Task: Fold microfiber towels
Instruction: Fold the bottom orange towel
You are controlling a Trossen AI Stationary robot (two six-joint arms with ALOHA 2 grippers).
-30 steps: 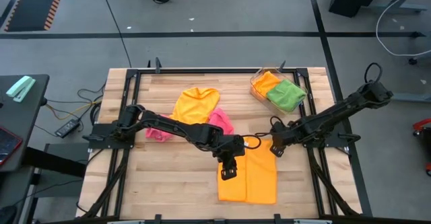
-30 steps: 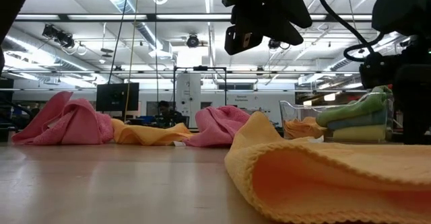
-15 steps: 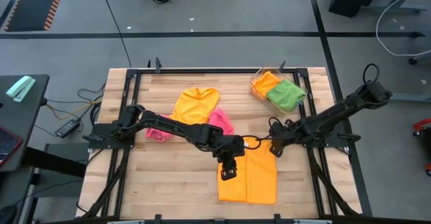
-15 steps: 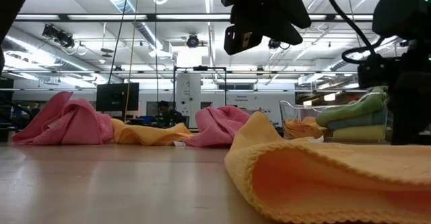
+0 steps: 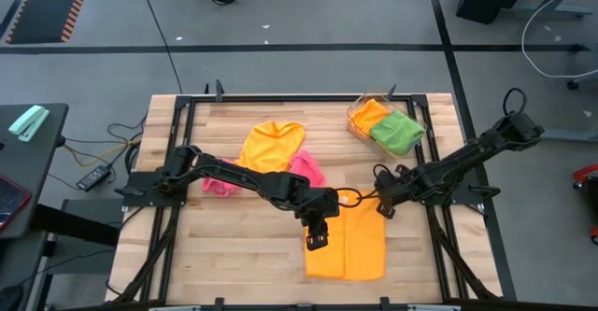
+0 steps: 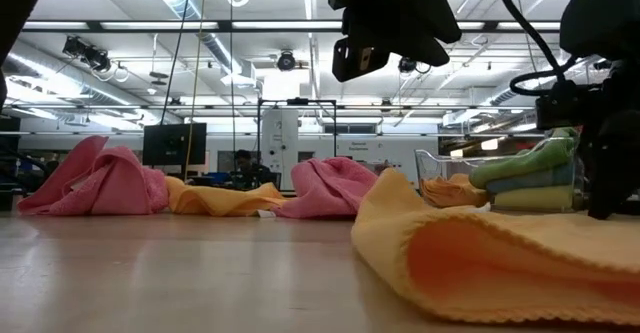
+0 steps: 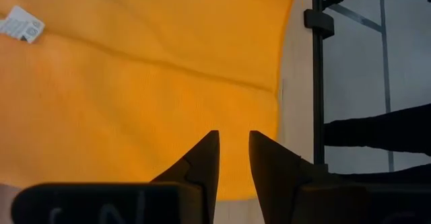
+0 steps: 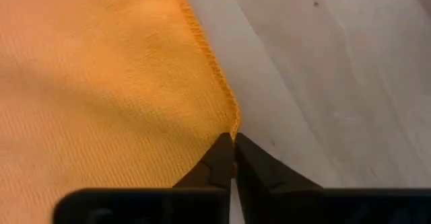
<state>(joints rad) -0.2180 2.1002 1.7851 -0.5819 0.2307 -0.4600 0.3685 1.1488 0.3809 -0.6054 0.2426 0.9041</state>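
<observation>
Pink towel [image 5: 220, 185] crumpled at desk [image 5: 224, 255] left, partly under the left arm. Yellow-orange towel [image 5: 272, 145] bunched beyond it, second pink towel [image 5: 306, 169] beside. Left hand [image 5: 318, 240] hovers over the flat orange towel [image 5: 360, 247] at near centre, fingers slightly parted, holding nothing. Right hand [image 5: 384, 206] pinched shut on that towel's far right corner. Clear tray [image 5: 355, 120] far right, holding green towel [image 5: 397, 132] and an orange one.
</observation>
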